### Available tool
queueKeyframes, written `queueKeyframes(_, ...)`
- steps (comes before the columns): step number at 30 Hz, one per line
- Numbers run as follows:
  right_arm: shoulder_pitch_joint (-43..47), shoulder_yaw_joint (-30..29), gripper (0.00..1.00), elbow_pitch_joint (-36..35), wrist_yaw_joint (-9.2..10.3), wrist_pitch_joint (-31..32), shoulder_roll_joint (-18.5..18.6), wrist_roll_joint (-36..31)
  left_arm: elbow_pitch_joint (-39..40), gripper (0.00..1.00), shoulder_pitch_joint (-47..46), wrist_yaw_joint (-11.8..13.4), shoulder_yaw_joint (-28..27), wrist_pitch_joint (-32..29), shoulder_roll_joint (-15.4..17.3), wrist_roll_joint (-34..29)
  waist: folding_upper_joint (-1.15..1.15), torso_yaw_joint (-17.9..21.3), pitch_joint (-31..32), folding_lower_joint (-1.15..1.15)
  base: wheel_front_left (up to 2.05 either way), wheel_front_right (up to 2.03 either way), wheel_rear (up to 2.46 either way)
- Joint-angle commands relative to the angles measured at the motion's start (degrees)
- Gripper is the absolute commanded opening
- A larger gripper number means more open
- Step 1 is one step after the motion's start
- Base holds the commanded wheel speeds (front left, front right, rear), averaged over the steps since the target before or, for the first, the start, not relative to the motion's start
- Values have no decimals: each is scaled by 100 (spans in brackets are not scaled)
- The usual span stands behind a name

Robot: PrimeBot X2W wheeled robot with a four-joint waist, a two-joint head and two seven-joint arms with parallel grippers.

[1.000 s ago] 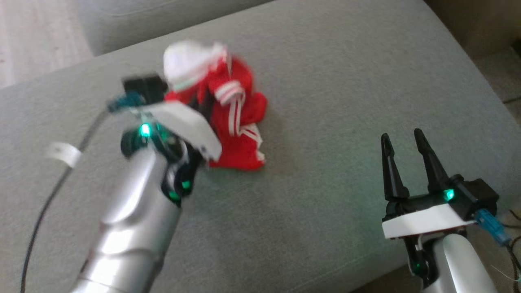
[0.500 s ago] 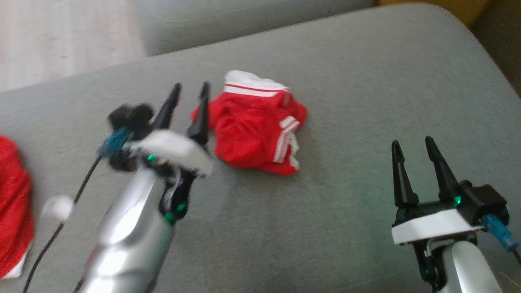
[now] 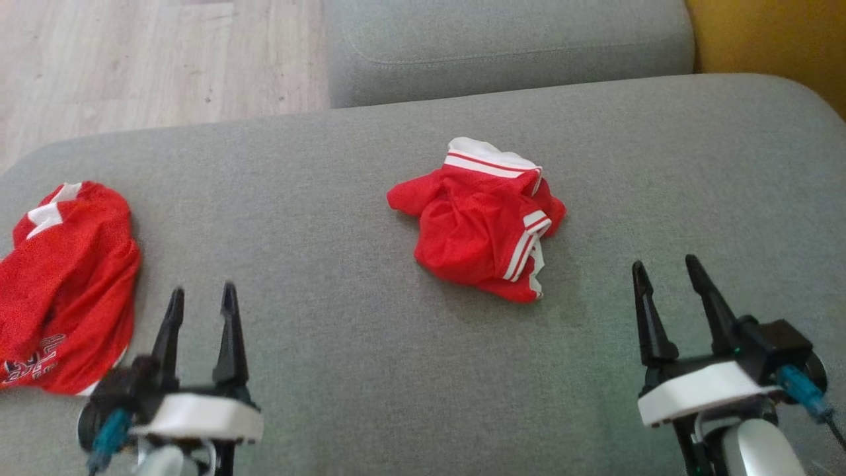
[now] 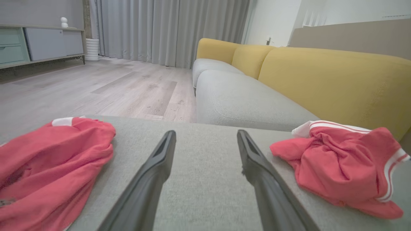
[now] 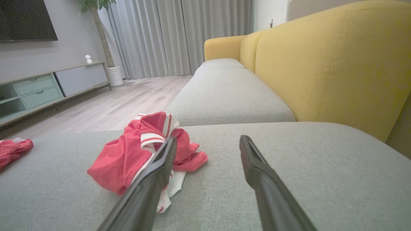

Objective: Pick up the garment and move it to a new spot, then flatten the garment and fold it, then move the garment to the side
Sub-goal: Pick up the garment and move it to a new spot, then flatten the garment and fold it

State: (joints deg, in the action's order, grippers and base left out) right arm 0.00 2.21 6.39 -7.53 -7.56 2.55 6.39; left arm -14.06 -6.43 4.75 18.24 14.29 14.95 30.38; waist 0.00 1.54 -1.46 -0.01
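Jaws wide open on both arms, the left just dropped the garment (image 3: 479, 228) on the sofa (image 3: 317, 198), so flattening comes next.

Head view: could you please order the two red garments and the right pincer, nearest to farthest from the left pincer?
1. Flat garment, just left of the left pincer.
2. Crumpled garment, mid-cushion, ahead and right.
3. Right pincer, far right.
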Motion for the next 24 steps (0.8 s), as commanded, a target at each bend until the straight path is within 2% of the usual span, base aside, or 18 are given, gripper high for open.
queueKeyframes(1, -69, 146, 100, -184, 4, 35, 32, -43, 251, 100, -70, 39, -300, 57, 118, -38, 0, -36, 31, 1, 0, 0, 0)
queueKeyframes(7, -3, 186, 100, -204, 4, 116, 32, -6, 543, 100, 258, 105, -518, 68, 87, -153, 0, -37, 26, 1, 0, 0, 0)
queueKeyframes(14, 2, 237, 100, -191, 4, 132, 32, 35, 516, 100, 326, 145, -578, 70, 118, -193, 0, 31, -13, 1, 0, 0, 0)
queueKeyframes(19, -294, 697, 100, -164, 4, 315, 32, -21, 549, 100, 216, 134, -525, 66, 82, -214, 0, -66, -215, 1, 0, 0, 0)
queueKeyframes(24, -830, 1180, 100, 533, 4, 909, 32, 241, 568, 100, 22, 111, -460, 61, 35, -236, 0, -242, -505, 1, 0, 0, 0)
